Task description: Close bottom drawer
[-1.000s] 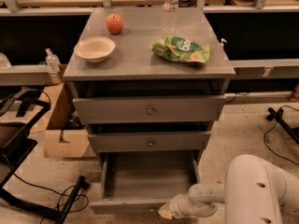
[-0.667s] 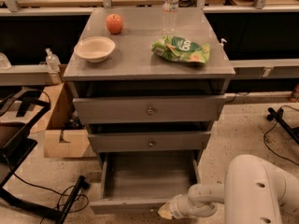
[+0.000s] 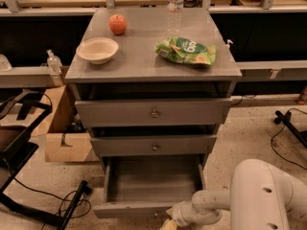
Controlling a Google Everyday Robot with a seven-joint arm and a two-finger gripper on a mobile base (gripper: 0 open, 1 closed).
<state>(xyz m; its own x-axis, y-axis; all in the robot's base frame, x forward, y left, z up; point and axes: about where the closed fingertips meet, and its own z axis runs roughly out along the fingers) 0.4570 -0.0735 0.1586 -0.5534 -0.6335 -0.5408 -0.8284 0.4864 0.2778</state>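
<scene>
Now: bottom drawer (image 3: 153, 182) pulled out, pincer (image 3: 169, 223) by front panel's rt part; pincer open.

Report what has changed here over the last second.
The gripper opened fully. The gripper remains low at the front edge of the bottom drawer, which is still pulled out. The apple, bowl, bag and bottle on top have not moved.

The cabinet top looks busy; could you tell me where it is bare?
Free: the strip between bowl and chip bag, and the front edge. Crowded at the back: apple, bottle. The pincer is low, by the front of the bottom drawer.
</scene>
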